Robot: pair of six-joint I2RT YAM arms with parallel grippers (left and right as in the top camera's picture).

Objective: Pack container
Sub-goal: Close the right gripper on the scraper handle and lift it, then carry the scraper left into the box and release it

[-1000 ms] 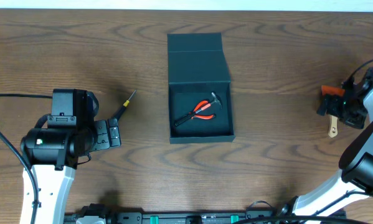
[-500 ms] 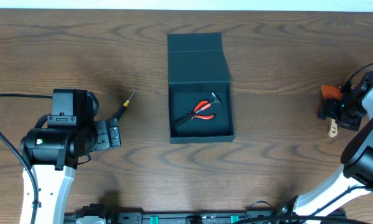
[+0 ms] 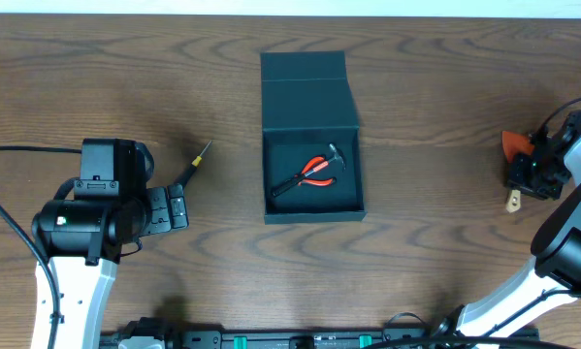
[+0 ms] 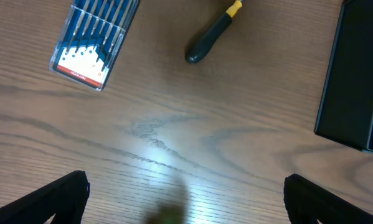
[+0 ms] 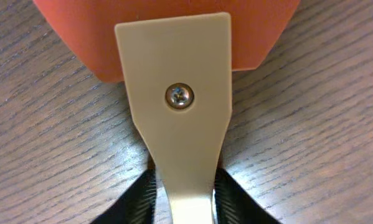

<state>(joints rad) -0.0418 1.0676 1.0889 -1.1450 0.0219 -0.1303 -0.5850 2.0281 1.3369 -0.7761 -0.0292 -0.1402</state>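
The container (image 3: 307, 89), a dark teal box, lies open at mid-table with its lid flapped back, and red-handled pliers (image 3: 311, 172) rest inside. Its side wall (image 4: 354, 74) shows at the right of the left wrist view. At the far right lies a scraper (image 5: 177, 93) with a cream handle and an orange blade (image 3: 513, 143). My right gripper (image 5: 185, 196) is closing on that handle, both fingers (image 5: 142, 200) at its sides on the table. My left gripper (image 4: 186, 193) hangs open over bare wood, left of the container.
A black screwdriver with a yellow collar (image 4: 211, 37) lies left of the container (image 3: 195, 163). A small blue case of white-tipped bits (image 4: 94, 38) sits beyond it in the left wrist view. The table's right edge is close to the scraper.
The right gripper's fingers have begun closing around the scraper's handle, and more of the orange blade now shows beside the gripper. The left arm has not moved.
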